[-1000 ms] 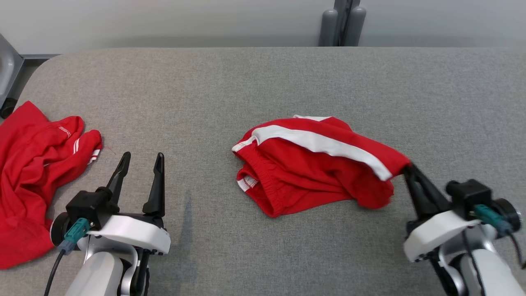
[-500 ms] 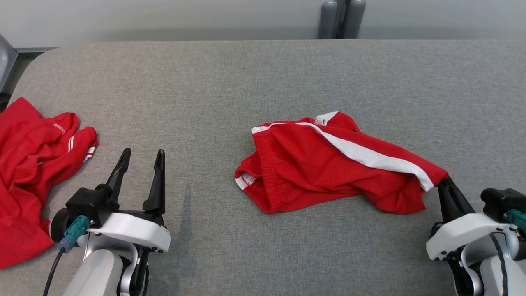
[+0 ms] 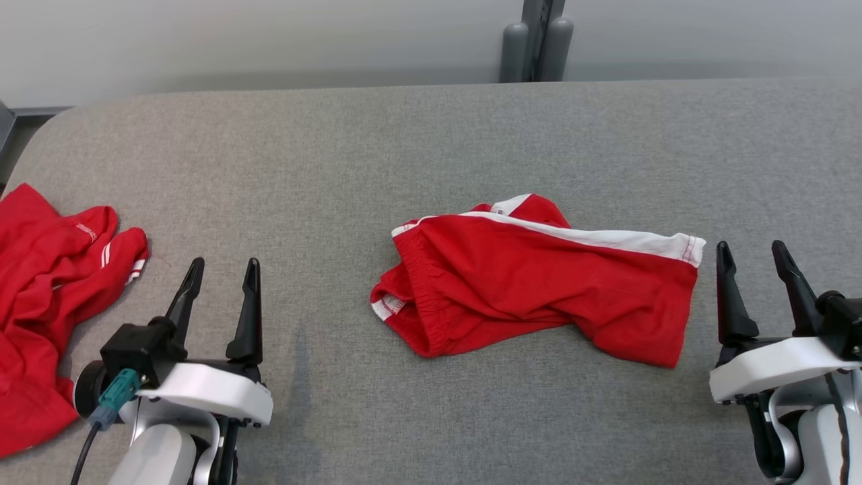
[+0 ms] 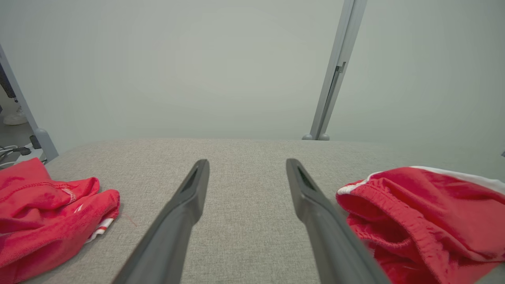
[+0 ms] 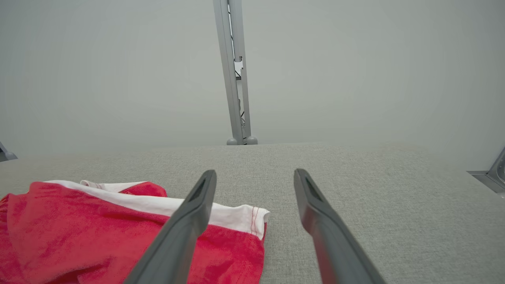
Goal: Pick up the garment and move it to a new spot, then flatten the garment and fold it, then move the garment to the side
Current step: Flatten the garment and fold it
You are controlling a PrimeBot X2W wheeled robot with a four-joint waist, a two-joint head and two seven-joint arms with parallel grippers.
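Note:
The garment (image 3: 539, 283) is a pair of red shorts with a white side stripe, lying rumpled on the grey padded table (image 3: 431, 135) just right of centre. Its waistband end (image 4: 418, 221) shows at the right of the left wrist view, and its leg hem (image 5: 130, 225) at the lower centre of the right wrist view. My right gripper (image 3: 751, 252) stands open just right of the hem, holding nothing; its left finger (image 5: 189, 213) overlaps the shorts' leg in the right wrist view. My left gripper (image 3: 221, 268) is open at the lower left, apart from the shorts.
A second red garment (image 3: 47, 296) with white trim lies crumpled at the table's left edge, close to my left gripper, and shows in the left wrist view (image 4: 47, 209). A grey post (image 3: 535, 40) rises behind the far edge against a pale wall. Bare table surrounds the shorts.
My right gripper was shut on the shorts' leg hem, pulled it rightward, then opened and let go; the shorts now lie spread wider. The head camera shifted slightly. The left gripper stayed put.

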